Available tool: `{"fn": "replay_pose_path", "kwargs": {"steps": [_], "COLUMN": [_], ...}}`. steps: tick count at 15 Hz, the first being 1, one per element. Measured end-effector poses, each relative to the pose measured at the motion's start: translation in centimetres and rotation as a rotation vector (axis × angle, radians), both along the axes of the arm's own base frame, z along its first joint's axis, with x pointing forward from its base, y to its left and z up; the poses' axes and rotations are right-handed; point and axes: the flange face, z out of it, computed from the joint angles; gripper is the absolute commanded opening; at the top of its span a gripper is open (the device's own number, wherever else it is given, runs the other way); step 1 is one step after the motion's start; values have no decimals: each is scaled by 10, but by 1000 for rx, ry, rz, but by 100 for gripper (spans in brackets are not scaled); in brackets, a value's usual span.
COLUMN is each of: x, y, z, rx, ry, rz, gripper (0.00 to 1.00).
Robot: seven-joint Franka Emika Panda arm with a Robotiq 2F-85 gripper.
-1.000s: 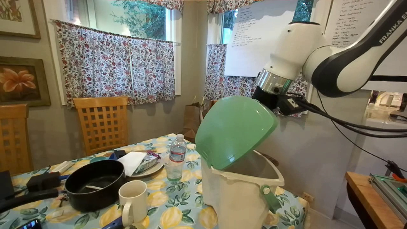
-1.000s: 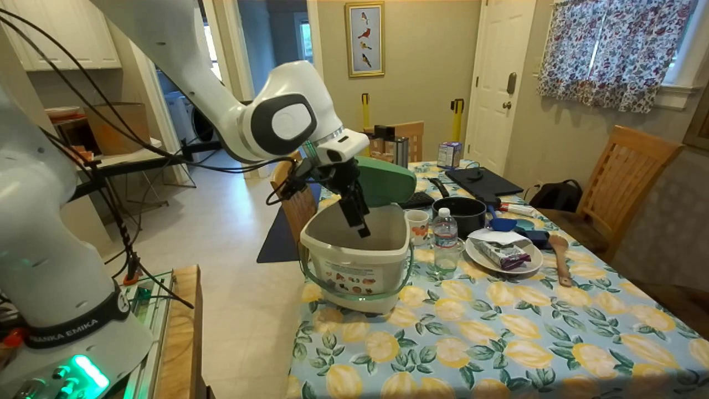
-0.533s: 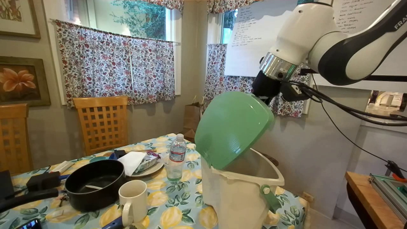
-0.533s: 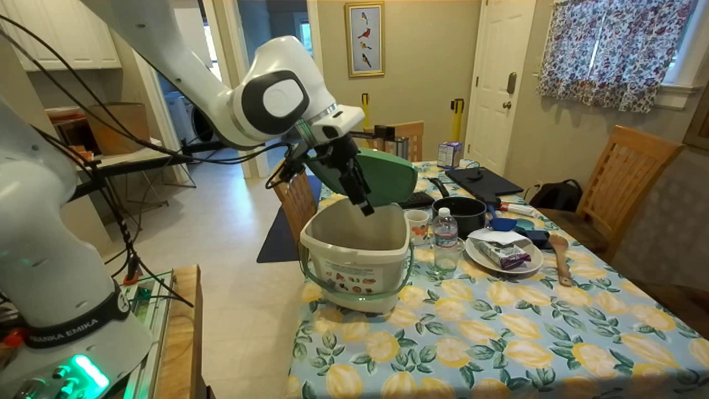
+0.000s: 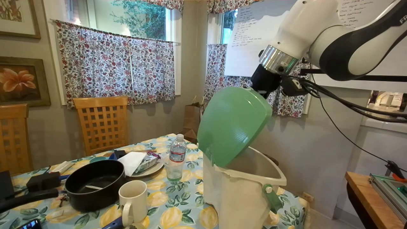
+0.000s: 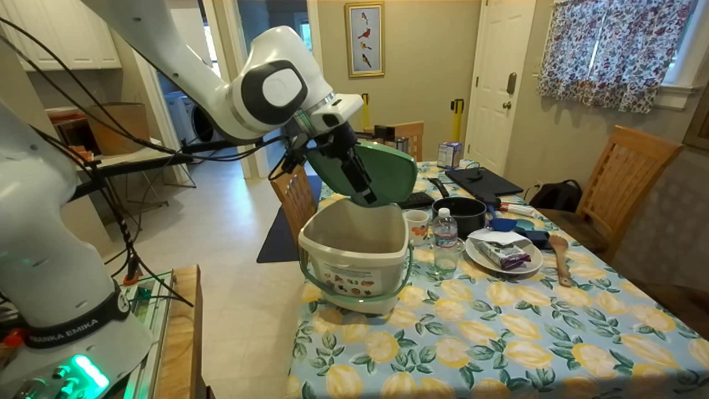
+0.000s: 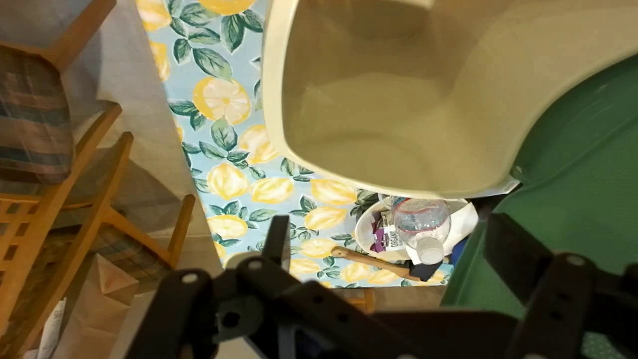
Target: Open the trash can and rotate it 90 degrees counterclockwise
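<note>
The cream-white trash can [image 5: 244, 200] stands upright on the table, its printed label and green carry handle visible in an exterior view [image 6: 354, 277]. Its green lid [image 5: 235, 124] is raised and leans back, so the inside of the can [image 7: 389, 114] shows in the wrist view. My gripper [image 6: 365, 193] is above the can's opening, in front of the lid's inner face. The jaws are spread wide with nothing between them. In the wrist view one finger [image 7: 516, 249] overlaps the lid; whether it touches I cannot tell. The lid hides the fingertips in an exterior view.
Beside the can are a water bottle [image 5: 178, 157], a white mug [image 5: 133, 200], a black pan [image 5: 95, 186] and a plate with a packet [image 6: 504, 257]. A wooden spatula [image 6: 560, 260] lies farther along. Wooden chairs [image 5: 101, 124] surround the table.
My gripper has risen out of the can's opening, and the lid has tilted further up with it. The can has shifted very slightly. The jaws have stayed apart.
</note>
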Motion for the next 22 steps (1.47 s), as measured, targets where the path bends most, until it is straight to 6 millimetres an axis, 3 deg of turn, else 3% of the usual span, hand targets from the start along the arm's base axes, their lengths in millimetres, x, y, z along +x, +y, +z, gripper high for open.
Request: {"fn": "replay_pose_path", "kwargs": {"steps": [15, 22], "x": [15, 24], "y": [17, 23], "z": [23, 15], "rx": [-33, -25], "ry": [-52, -39], "rz": [71, 76], "gripper": [100, 100]}}
